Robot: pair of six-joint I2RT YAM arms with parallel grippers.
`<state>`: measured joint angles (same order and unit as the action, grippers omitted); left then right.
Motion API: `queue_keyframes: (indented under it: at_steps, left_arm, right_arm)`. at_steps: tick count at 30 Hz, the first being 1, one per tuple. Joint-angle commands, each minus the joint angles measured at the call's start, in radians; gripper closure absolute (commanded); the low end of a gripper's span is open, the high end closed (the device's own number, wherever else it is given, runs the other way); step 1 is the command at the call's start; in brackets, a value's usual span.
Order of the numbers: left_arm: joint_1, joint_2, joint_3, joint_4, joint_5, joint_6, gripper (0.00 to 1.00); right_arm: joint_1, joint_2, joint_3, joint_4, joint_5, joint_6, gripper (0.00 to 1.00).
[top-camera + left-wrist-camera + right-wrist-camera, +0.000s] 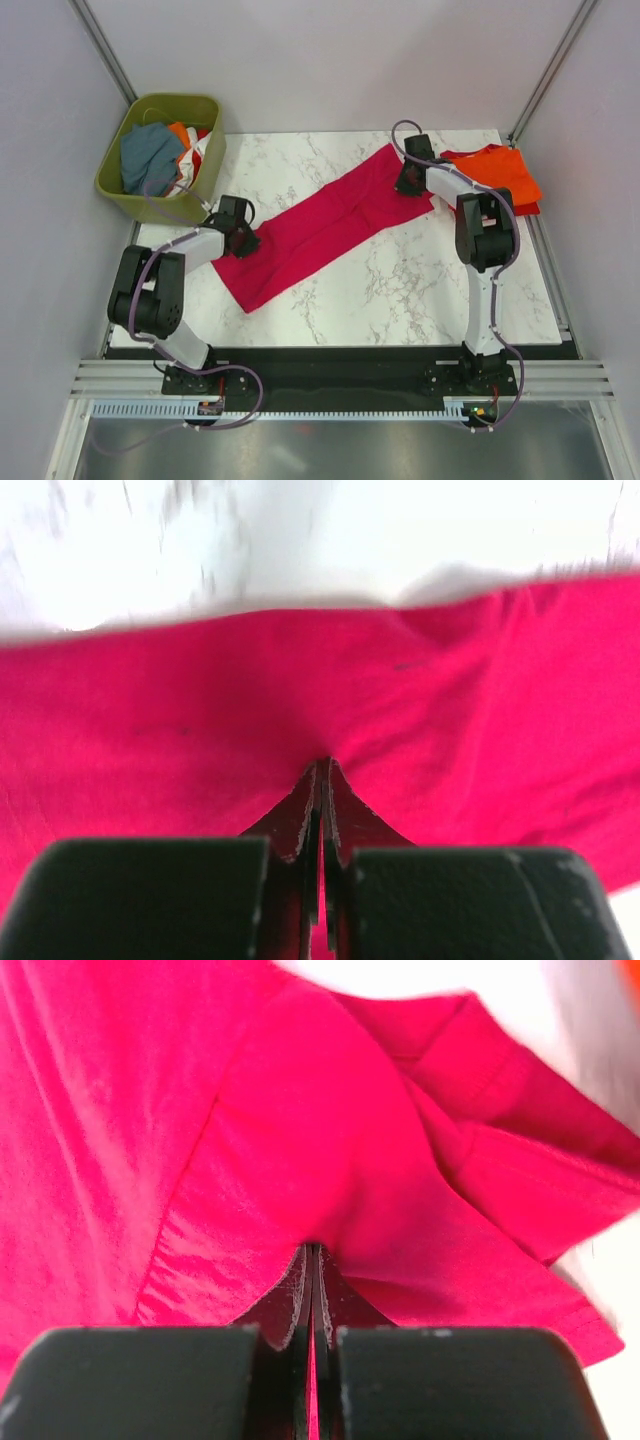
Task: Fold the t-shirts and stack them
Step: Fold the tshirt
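A magenta-pink t-shirt [320, 225] lies stretched in a long diagonal band across the marble table, from lower left to upper right. My left gripper [243, 240] is shut on the shirt's lower left edge; the left wrist view shows its jaws pinched on the pink cloth [330, 700]. My right gripper [408, 183] is shut on the shirt's upper right end, near a sleeve [500, 1160]. A folded bright orange shirt [505, 170] lies on a red one [522, 209] at the table's right back corner.
An olive-green plastic basket [122, 195] stands at the back left, holding grey-blue, orange and white cloth. White marble tabletop [420, 290] shows in front of the shirt. Grey walls and metal frame posts surround the table.
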<state>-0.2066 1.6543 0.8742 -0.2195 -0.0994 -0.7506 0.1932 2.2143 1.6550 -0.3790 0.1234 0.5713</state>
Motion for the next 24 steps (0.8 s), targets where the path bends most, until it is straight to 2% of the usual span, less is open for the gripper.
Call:
queue_keyframes:
  at_steps: [1,9,13,15,18,19,20,21,22,23,24]
  left_arm:
    - [-0.074,-0.083,-0.136,0.015,0.037,-0.119,0.98]
    - [-0.382,-0.310,-0.302,0.049,-0.063,-0.334,0.98]
    - [-0.497,-0.341,-0.328,0.068,-0.085,-0.415,0.98]
    - [-0.558,-0.356,-0.319,0.066,-0.105,-0.412,0.98]
    - [-0.623,-0.488,-0.299,0.045,-0.174,-0.350,0.94]
    - [-0.632,-0.539,-0.302,0.051,-0.177,-0.310,0.90]
    - [-0.634,-0.651,-0.303,0.063,-0.162,-0.282,0.81]
    - [-0.634,-0.701,-0.307,0.074,-0.146,-0.259,0.74]
    - [-0.633,-0.747,-0.304,0.080,-0.122,-0.239,0.52]
    - [-0.633,-0.827,-0.297,0.075,-0.103,-0.237,0.40]
    - [-0.634,-0.853,-0.276,0.074,-0.080,-0.234,0.34]
  right_arm:
    - [-0.021,0.148,0.115,-0.123,-0.002,-0.011,1.00]
    - [-0.017,0.300,0.362,-0.149,-0.042,0.007,1.00]
    - [0.000,0.358,0.440,-0.153,-0.047,0.012,1.00]
    - [0.023,0.395,0.483,-0.155,-0.048,0.015,1.00]
    - [0.046,0.404,0.499,-0.146,-0.048,0.025,1.00]
    - [0.051,0.392,0.487,-0.135,-0.045,0.025,0.99]
    - [0.060,0.378,0.471,-0.103,-0.041,0.022,0.97]
    - [0.061,0.343,0.430,-0.084,-0.038,0.021,0.96]
    - [0.063,0.325,0.407,-0.049,-0.033,0.019,0.95]
    - [0.064,0.293,0.382,-0.034,-0.033,0.021,0.94]
    - [0.063,0.279,0.346,-0.020,-0.025,0.022,0.94]
